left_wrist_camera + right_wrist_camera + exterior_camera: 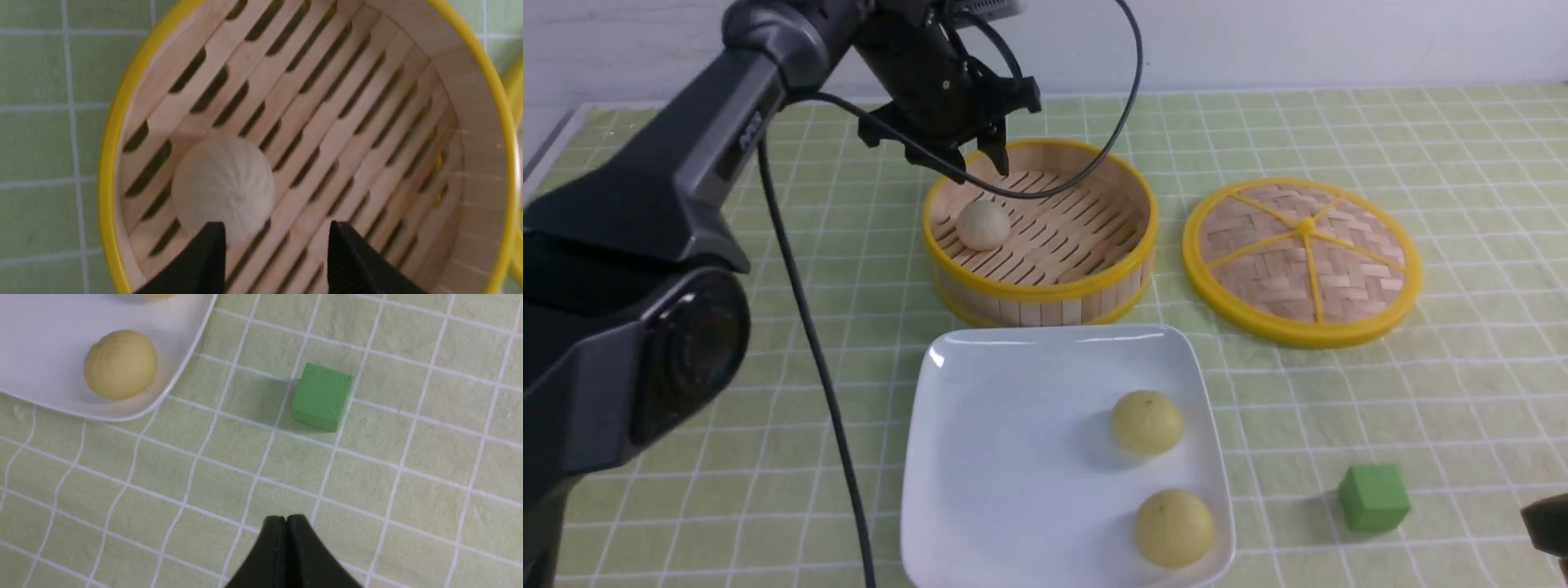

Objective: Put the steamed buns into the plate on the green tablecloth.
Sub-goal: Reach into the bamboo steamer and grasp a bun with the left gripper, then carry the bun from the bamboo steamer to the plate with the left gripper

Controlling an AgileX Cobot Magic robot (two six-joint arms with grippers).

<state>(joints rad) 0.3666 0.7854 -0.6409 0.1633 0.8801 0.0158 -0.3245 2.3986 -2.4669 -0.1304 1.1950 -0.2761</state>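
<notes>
One piece of lettering shows: a short white marking (750, 131) printed on the dark grey upper link of the left arm (686, 163), in the upper left of the front view. It runs along the slanted link, so its characters lie tilted, and they are too small and blurred to read. Neither wrist view shows any legible text, number or sign.

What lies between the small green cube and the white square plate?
Only bare light green grid-lined tablecloth; the right wrist view shows the small green cube apart from the glossy white square plate.
</notes>
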